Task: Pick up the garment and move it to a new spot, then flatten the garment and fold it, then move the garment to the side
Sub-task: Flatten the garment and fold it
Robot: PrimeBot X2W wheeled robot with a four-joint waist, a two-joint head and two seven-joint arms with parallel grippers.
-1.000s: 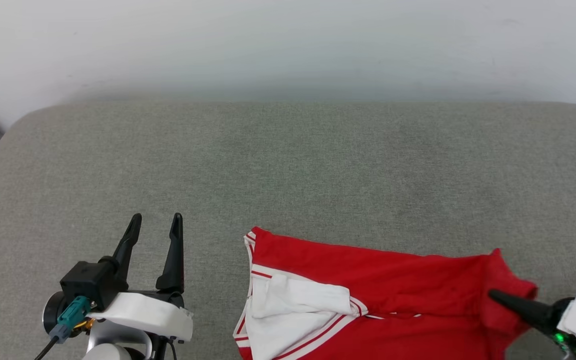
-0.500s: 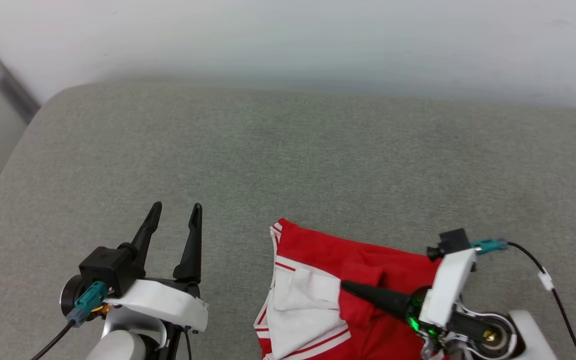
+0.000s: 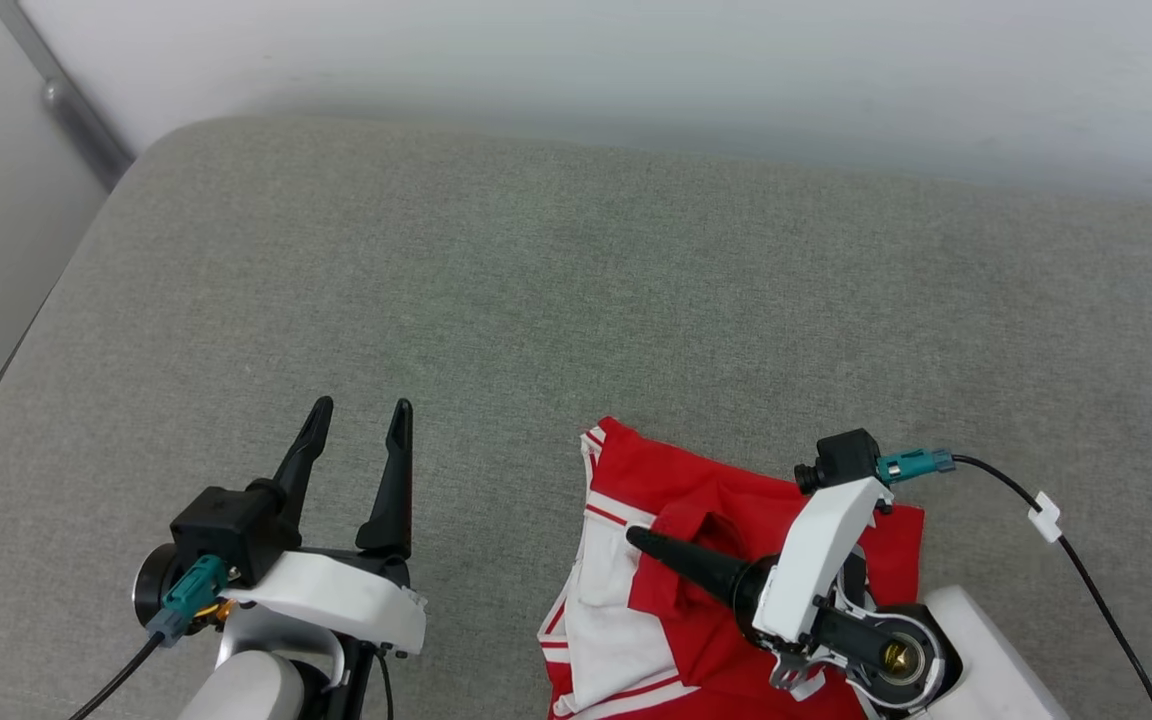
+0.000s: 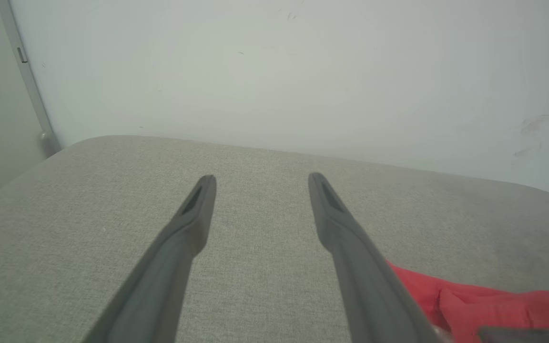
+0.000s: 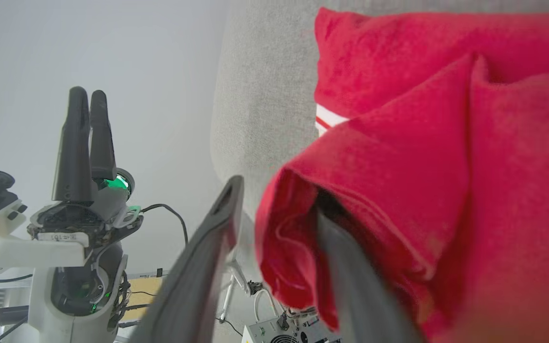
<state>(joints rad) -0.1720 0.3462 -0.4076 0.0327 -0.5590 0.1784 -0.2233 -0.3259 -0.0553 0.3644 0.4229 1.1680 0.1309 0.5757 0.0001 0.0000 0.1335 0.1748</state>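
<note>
Loosely, the garment (image 3: 658, 472) drapes over right gripper (image 3: 648, 544).

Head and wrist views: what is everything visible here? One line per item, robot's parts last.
pale wall: one, off-white, at the back
grey woven fabric cushion: one, grey, in front of the wall
red jersey-style garment with white sleeve: one, red and white, bunched near right on the cushion
grey metal strip: one, grey, on wall, far left
black cables with teal plugs: two, one per wrist
left gripper: one, dark, open over bare cushion
right gripper: one, dark, open, red fold draped over one finger
</note>
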